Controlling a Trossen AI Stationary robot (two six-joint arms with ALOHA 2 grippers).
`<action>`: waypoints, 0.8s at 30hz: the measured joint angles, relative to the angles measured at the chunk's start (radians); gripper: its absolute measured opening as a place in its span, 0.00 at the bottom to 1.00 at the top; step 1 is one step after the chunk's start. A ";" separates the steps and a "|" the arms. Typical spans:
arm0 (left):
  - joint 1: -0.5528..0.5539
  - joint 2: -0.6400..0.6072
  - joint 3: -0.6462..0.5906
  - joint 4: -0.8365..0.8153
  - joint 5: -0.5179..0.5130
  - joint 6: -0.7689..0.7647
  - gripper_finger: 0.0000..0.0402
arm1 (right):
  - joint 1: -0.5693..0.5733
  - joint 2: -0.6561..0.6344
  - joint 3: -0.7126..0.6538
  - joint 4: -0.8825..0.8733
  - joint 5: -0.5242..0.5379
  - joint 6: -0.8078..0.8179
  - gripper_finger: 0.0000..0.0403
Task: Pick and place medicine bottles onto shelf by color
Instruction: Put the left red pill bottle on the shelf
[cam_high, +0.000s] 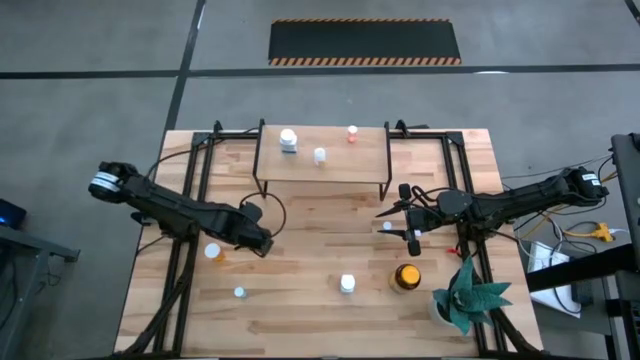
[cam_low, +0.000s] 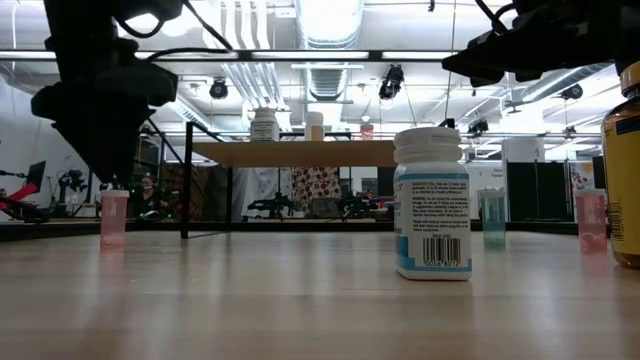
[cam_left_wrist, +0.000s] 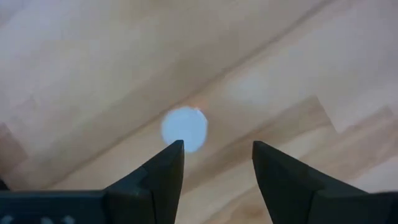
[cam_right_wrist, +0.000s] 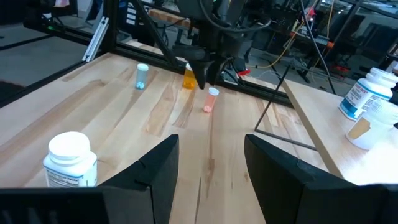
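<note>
The left gripper (cam_high: 262, 243), jaws parted and empty, hangs over a small white-capped pinkish vial (cam_left_wrist: 185, 129) on the wooden tabletop (cam_high: 300, 300), so the pick step calls for lowering, closing, then carrying to the light-wood shelf (cam_high: 322, 170).

Three bottles (cam_high: 289, 140) stood on the shelf (cam_high: 320, 172) at twelve o'clock; the amber bottle (cam_high: 406, 277) sat at four, a plant (cam_high: 468, 295) just beside it.

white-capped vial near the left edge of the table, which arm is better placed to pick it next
Left. The left pincer hangs open right above the white-capped vial, while the right pincer sits across the table, by the shelf.
</note>
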 joint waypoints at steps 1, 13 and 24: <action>0.000 -0.006 -0.004 0.000 -0.018 0.000 0.43 | 0.000 0.000 0.000 0.000 0.000 0.000 0.43; 0.007 -0.008 -0.027 -0.005 -0.069 0.000 0.43 | 0.000 0.000 0.000 -0.004 0.000 -0.007 0.43; 0.011 -0.007 -0.095 0.050 -0.069 -0.026 0.43 | 0.000 0.000 0.000 -0.005 0.000 -0.007 0.43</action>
